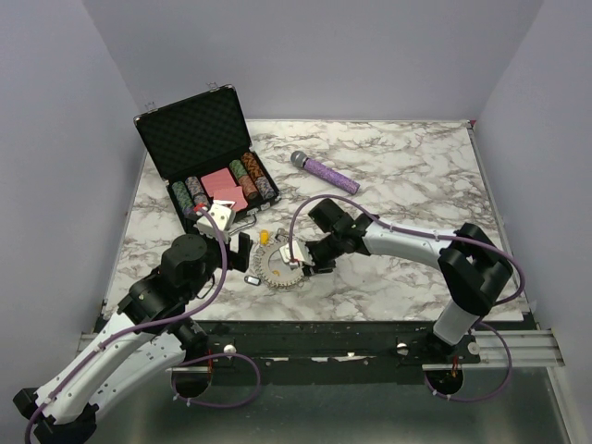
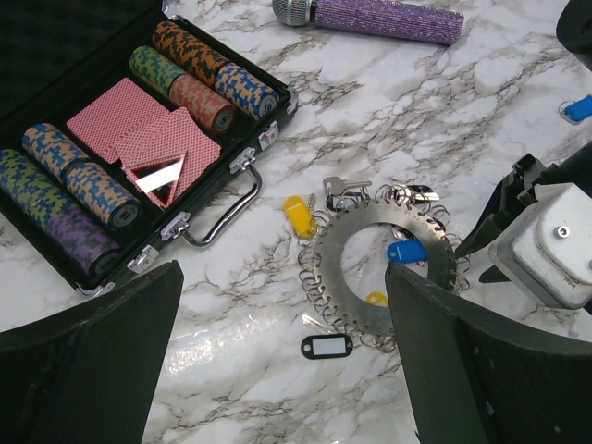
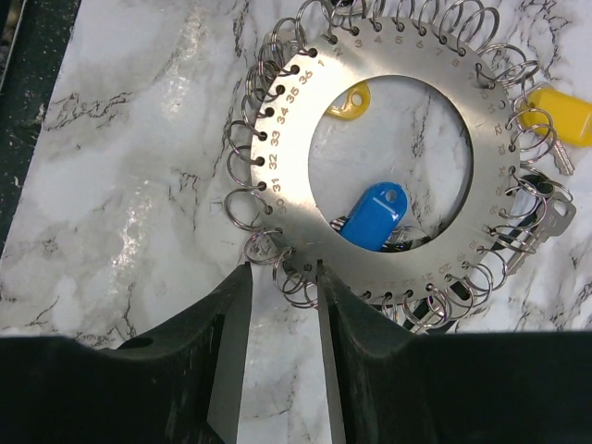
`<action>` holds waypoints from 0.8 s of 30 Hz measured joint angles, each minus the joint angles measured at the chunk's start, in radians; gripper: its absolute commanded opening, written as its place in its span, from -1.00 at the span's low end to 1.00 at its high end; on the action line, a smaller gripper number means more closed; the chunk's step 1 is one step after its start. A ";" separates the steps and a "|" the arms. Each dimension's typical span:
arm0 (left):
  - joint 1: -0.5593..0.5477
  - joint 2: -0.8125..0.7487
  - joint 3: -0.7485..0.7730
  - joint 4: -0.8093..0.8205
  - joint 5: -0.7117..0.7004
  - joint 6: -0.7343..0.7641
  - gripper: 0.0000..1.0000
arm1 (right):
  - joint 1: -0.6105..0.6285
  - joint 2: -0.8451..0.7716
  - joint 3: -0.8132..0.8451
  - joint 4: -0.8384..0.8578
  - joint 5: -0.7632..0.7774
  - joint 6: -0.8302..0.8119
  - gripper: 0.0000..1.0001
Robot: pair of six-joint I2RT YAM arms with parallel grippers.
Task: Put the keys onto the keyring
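The keyring is a flat toothed metal disc with many small split rings round its rim, lying on the marble. A blue key and a yellow one show in its hole. Another yellow key and a silver key lie at its rim, and a black-framed key tag lies just beside it. My right gripper has closed in on the rim's small rings. My left gripper hovers wide open above the black tag, holding nothing.
An open black case with poker chips and red cards stands at the back left, its handle toward the keyring. A purple microphone lies behind the keyring. A blue tag lies further right.
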 measured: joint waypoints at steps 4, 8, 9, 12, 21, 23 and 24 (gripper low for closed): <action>0.000 0.000 0.000 0.000 0.000 0.000 0.96 | 0.000 0.005 -0.015 0.020 0.010 0.000 -0.21; 0.000 0.000 0.000 0.000 0.000 0.000 0.96 | 0.002 0.014 -0.027 0.028 0.018 0.000 -0.22; 0.000 0.000 0.000 0.000 0.000 0.000 0.96 | 0.003 0.015 -0.031 0.031 0.021 0.000 -0.22; 0.000 0.000 0.000 0.000 0.000 0.000 0.96 | 0.008 0.019 -0.037 0.042 0.032 0.000 -0.23; 0.000 0.000 0.000 0.000 0.000 0.000 0.96 | 0.011 0.031 -0.046 0.079 0.071 0.001 -0.31; 0.000 0.000 0.000 0.000 0.000 0.000 0.96 | 0.011 0.031 -0.047 0.082 0.077 0.001 -0.34; 0.000 0.000 0.000 0.000 0.000 0.000 0.96 | 0.011 0.031 -0.048 0.084 0.080 0.001 -0.35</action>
